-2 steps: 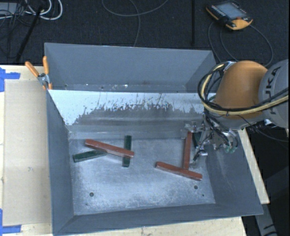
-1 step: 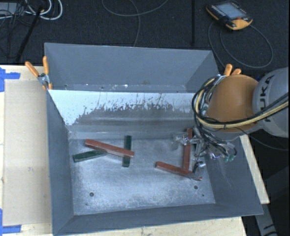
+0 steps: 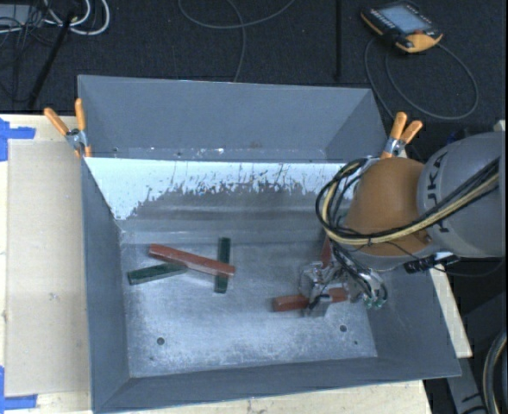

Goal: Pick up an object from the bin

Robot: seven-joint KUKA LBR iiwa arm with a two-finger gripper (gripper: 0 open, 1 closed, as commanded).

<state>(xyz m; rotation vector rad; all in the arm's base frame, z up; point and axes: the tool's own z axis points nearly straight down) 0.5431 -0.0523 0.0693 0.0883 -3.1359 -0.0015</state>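
The grey metal bin (image 3: 236, 352) is taking up most of the shot, sitting in front of a dark floor (image 3: 262, 41) where some cables (image 3: 203, 9) are trailing around and a little black-and-orange handheld unit (image 3: 402, 22) is lying at the upper right. The arm (image 3: 465, 201) is reaching in from the right, with its orange cover (image 3: 387, 201) and a loop of black and yellow cables hanging over the bin's right side.

The claw (image 3: 316, 296) is sitting down low at the bin floor, right of centre, directly on top of a short red-brown stick (image 3: 286, 303). That stick is lying flat and roughly level, its left end poking out to the claw's left. Honestly can't tell whether the claw is apart, together or clamped on it.

Well apart, on the left half, a longer red-brown stick (image 3: 189, 259) is lying slanted across two dark green sticks, one flat (image 3: 154, 273) and one pointing up the frame (image 3: 223, 261).
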